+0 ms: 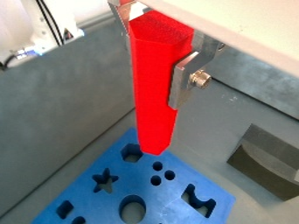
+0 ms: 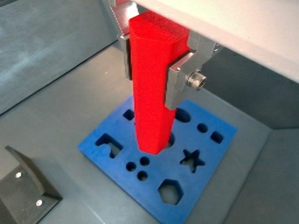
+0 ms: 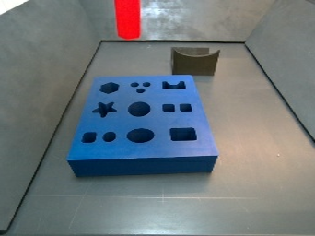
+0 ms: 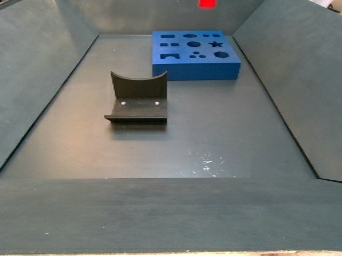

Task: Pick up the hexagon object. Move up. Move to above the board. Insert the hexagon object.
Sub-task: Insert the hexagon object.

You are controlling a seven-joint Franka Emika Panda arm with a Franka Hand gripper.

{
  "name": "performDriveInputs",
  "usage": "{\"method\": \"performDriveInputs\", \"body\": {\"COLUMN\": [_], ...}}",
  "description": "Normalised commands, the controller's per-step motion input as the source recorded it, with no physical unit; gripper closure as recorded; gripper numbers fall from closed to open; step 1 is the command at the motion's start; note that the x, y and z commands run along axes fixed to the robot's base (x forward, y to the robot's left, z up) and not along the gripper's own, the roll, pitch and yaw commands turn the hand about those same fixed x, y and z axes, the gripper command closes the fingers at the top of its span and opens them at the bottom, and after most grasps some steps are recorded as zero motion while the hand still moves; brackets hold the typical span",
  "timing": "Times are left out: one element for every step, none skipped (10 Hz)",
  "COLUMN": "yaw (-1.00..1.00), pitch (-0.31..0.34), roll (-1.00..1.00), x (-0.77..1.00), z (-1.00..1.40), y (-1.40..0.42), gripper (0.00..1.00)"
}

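Note:
My gripper (image 1: pixel 155 61) is shut on the hexagon object (image 1: pixel 155 87), a tall bright red peg held upright between the silver fingers; both wrist views show it (image 2: pixel 155 87). The peg hangs well above the board (image 1: pixel 163 201), a thick blue block with shaped holes, and its lower end appears over the board's edge part (image 2: pixel 146 188). In the side views only the peg's lower end shows at the top edge (image 3: pixel 127 18) (image 4: pixel 209 4); the gripper itself is out of frame there. The board's hexagon hole (image 3: pixel 110 87) is empty.
The fixture (image 3: pixel 194 60), a dark bracket on a base plate, stands on the grey floor beside the board (image 3: pixel 160 122); it also shows in the other side view (image 4: pixel 136 100). Sloping grey walls enclose the floor.

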Motion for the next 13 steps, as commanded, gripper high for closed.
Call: {"method": "performDriveInputs", "body": {"yaw": [0.69, 0.45, 0.00, -0.05, -0.19, -0.22, 0.00, 0.00, 0.00, -0.05, 0.16, 0.00, -0.03], "pitch": [-0.074, -0.051, -0.011, 0.000, -0.129, -0.094, -0.207, 0.000, -0.119, -0.040, -0.053, 0.000, -0.003], "roll": [-0.18, -0.19, 0.00, 0.03, -0.03, -0.13, -0.25, 0.01, -0.04, -0.14, -0.29, 0.00, 0.00], "x": [0.01, 0.04, 0.00, -0.12, -1.00, -1.00, -0.39, 0.00, -0.25, -0.44, 0.00, 0.00, 0.05], "z": [-0.66, -0.43, 0.00, -0.04, -0.68, -0.86, -0.33, 0.00, -0.64, -0.91, -0.08, -0.03, -0.55], "y": [0.21, 0.00, 0.00, 0.11, 0.14, 0.13, 0.07, 0.00, 0.00, 0.00, 0.05, -0.01, -0.12], "gripper": [1.00, 1.00, 1.00, 1.00, 1.00, 1.00, 1.00, 1.00, 1.00, 1.00, 1.00, 1.00, 1.00]}}
